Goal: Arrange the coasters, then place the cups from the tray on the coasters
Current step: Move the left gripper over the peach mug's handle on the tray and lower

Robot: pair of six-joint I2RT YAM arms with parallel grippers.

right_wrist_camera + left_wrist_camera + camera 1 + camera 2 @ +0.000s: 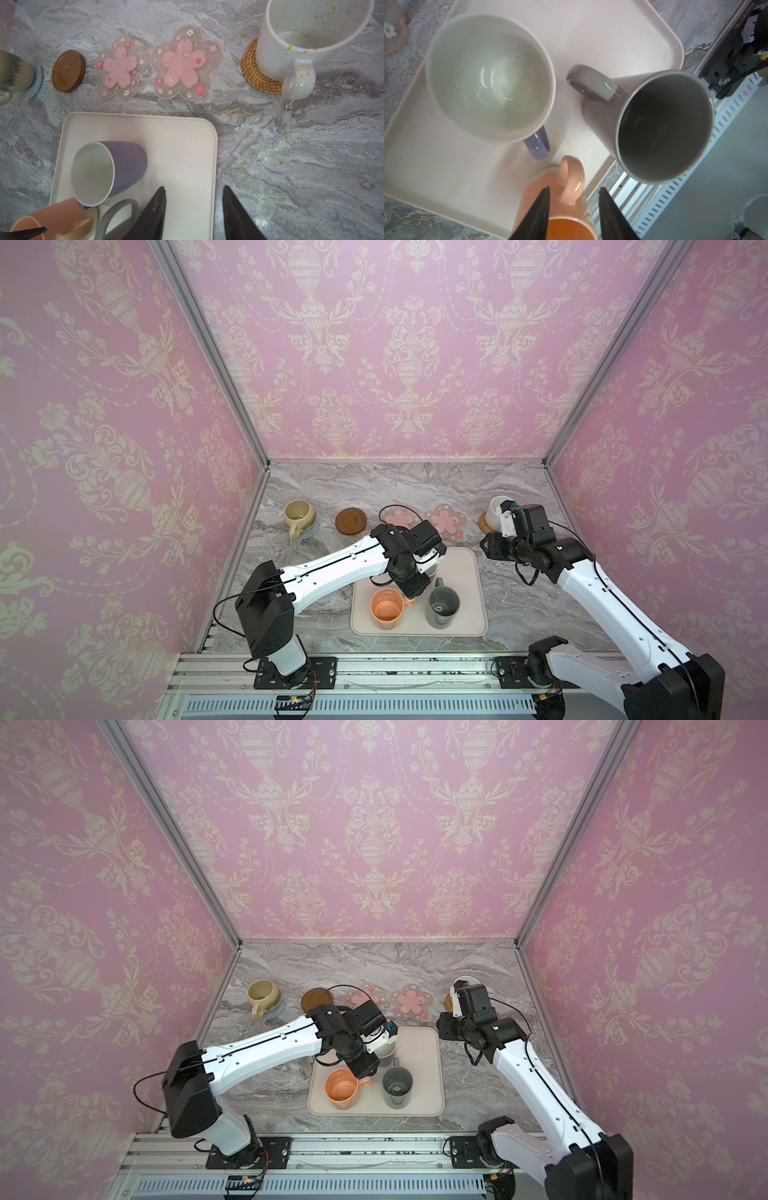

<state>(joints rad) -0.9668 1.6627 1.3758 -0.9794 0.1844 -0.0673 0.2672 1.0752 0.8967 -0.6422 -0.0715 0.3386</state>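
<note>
Three cups point(490, 76) on tray point(436, 162) | left pincer point(574, 187) spread over peach cup point(569, 228) handle | right pincer point(194, 186) spread, empty

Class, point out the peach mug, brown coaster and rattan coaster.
peach mug point(387, 608): in a top view, inner floor.
brown coaster point(68, 70): right wrist view, disc centre.
rattan coaster point(249, 64): right wrist view, bare woven edge.

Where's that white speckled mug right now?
In both top views the white speckled mug stands on the tan rattan coaster at the row's far right end, beside a pink flower coaster.
</note>
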